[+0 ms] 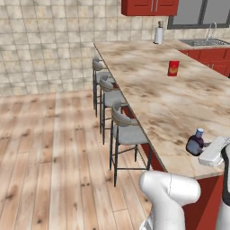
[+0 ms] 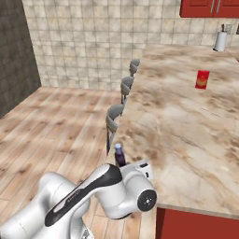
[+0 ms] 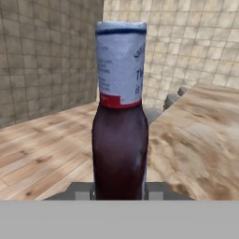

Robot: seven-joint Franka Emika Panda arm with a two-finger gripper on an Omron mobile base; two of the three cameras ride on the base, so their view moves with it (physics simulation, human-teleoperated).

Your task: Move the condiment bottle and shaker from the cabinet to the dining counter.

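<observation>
In the left base view, the white arm rose at the lower right and reached to the near corner of the dining counter (image 1: 179,103), where the gripper (image 1: 205,148) held the condiment bottle (image 1: 196,143) upright over the marble top. The bottle looked dark, squat and rounded, with a narrow neck and pale cap. Farther along the counter stood a small red box (image 1: 173,68), a paper-towel roll (image 1: 158,34) beyond it, grey stools (image 1: 123,130) along the left side, and the red cabinet (image 1: 149,6) high on the tiled wall.

In the right base view, the arm bent across the lower left, its wrist partly hiding the bottle (image 2: 119,155) at the counter's near edge (image 2: 186,135).

In the hand view, the jaws were clamped on the bottle's (image 3: 120,140) dark body; a pale label wrapped its neck, with wood floor and tiled wall behind.
</observation>
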